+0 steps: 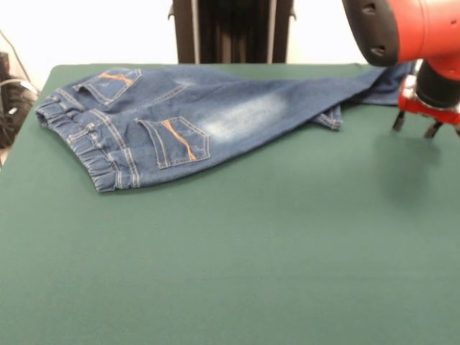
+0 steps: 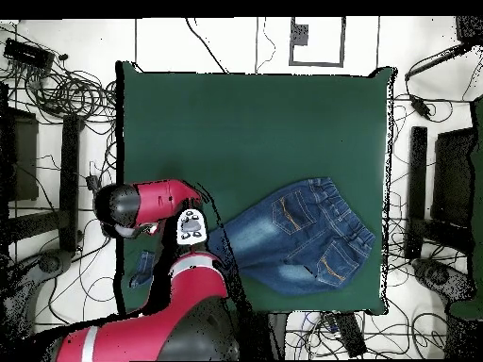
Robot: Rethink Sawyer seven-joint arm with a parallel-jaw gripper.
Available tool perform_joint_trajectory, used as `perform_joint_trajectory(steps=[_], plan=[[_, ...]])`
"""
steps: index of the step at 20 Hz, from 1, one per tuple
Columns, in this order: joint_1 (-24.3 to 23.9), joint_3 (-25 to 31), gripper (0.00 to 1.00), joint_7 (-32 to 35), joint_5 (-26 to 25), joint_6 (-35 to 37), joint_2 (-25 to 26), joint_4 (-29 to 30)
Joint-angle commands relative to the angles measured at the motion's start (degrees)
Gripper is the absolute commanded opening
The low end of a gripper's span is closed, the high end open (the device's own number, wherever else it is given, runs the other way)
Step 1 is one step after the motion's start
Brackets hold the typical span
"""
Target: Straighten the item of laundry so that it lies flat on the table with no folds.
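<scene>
Blue denim jeans (image 1: 194, 122) on green worktop (image 1: 230, 259), toward far edge; gathered waistband left, orange-stitched pockets up, faded patch mid-leg, legs overlapped and creased running right. Tool (image 1: 428, 129) hovering right, beside leg ends, released, holding nothing.

Lighting: bright and even, apparently from overhead. Soft diffuse shadow on the table (image 1: 413, 172) beneath the gripper (image 1: 425, 128). Wall behind is blown out white. Arm (image 1: 402, 29) is slightly blurred close to the camera.
</scene>
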Motion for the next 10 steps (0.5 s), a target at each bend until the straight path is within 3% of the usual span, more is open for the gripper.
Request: perform_joint_trajectory(steps=[1, 10], plan=[[-6.13, -4.96, 1.0, 3.92, -9.3, -28.97, 15.25, -3.44], [-8.64, -1.85, 1.0, 2.88, -10.06, -27.74, 9.31, 2.95]])
